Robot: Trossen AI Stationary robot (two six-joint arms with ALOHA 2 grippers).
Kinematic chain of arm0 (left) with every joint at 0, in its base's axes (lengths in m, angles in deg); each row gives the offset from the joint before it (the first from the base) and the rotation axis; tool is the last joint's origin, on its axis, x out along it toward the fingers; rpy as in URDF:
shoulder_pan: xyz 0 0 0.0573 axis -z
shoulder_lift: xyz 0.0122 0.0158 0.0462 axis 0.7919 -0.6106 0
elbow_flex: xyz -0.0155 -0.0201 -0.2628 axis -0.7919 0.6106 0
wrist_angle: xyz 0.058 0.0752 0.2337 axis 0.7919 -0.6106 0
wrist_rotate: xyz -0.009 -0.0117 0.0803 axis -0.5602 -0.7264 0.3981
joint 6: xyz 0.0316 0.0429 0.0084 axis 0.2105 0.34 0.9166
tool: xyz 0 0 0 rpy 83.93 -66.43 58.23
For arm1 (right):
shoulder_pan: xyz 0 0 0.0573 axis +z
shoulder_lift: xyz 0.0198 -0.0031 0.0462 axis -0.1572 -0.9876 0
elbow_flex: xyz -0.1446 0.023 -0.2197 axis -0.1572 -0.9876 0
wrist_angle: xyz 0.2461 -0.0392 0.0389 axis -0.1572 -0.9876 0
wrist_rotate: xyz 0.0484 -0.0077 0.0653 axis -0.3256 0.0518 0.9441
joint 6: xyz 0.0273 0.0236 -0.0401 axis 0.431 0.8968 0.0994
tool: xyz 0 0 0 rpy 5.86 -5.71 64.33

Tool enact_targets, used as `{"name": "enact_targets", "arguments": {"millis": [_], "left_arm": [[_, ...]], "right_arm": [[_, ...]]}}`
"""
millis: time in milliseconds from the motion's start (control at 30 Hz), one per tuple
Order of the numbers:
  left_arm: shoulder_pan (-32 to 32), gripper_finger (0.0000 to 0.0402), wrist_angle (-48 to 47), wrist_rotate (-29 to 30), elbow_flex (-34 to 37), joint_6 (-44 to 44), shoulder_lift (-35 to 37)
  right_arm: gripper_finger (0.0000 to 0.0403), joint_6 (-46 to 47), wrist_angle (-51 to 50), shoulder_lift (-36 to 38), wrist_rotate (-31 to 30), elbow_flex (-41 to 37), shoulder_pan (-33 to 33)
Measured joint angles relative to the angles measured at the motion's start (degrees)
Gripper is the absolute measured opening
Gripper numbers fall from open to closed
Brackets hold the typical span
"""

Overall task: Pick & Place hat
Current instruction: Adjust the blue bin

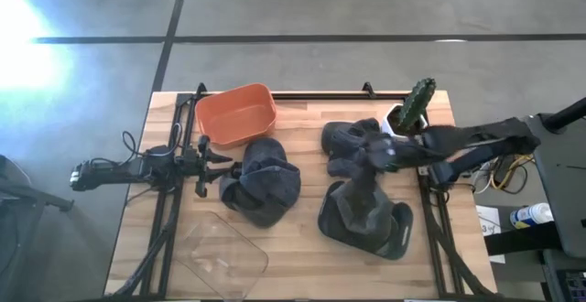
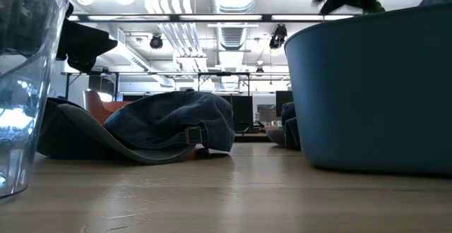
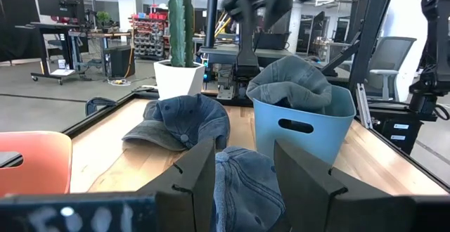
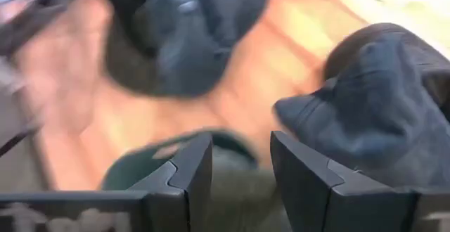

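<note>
Three denim-blue caps are in view. One lies on the table (image 1: 265, 183) (image 2: 169, 123), resting on its brim, right in front of my left gripper (image 1: 220, 167). In the left wrist view that gripper (image 3: 242, 151) is open, with its fingers either side of this cap's edge (image 3: 242, 190). A second cap (image 1: 348, 142) (image 3: 179, 119) lies near the table's far edge. The third (image 1: 362, 206) (image 3: 292, 84) sits in the blue bin (image 1: 398, 238) (image 3: 302, 130). My right gripper (image 1: 377, 156) (image 4: 240, 144) hovers open above that bin, clear of the cap.
An orange bin (image 1: 236, 114) stands at the far edge, left of centre. A clear plastic container (image 1: 220, 256) (image 2: 21, 85) sits at the near left. A cactus in a white pot (image 1: 412, 110) (image 3: 179, 21) stands at the far right, close to my right arm.
</note>
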Motion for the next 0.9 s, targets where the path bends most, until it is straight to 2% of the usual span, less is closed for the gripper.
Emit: {"name": "enact_targets", "arguments": {"millis": [67,167,333,500,733,900], "left_arm": [[0.02,0.0140,0.00,0.00,0.00,0.00,0.00],[0.00,0.0140,0.00,0.00,0.00,0.00,0.00],[0.02,0.0140,0.00,0.00,0.00,0.00,0.00],[0.01,0.0140,0.00,0.00,0.00,-0.01,0.00],[0.00,0.0140,0.00,0.00,0.00,0.00,0.00],[0.01,0.0140,0.00,0.00,0.00,0.00,0.00]], "right_arm": [[0.0139,-0.87,3.65,-2.93,0.67,-1.68,-4.25],[0.0139,-4.50,6.49,-7.90,4.75,-3.41,-9.40],[0.0135,-8.15,6.47,-15.19,10.49,-5.53,-13.15],[0.0136,-8.47,6.85,-21.11,12.73,-8.22,-13.28],[0.0136,-12.70,7.03,-26.19,29.39,-9.34,-9.20],[0.0130,-11.97,6.98,-23.87,33.15,-9.40,-6.79]]}}
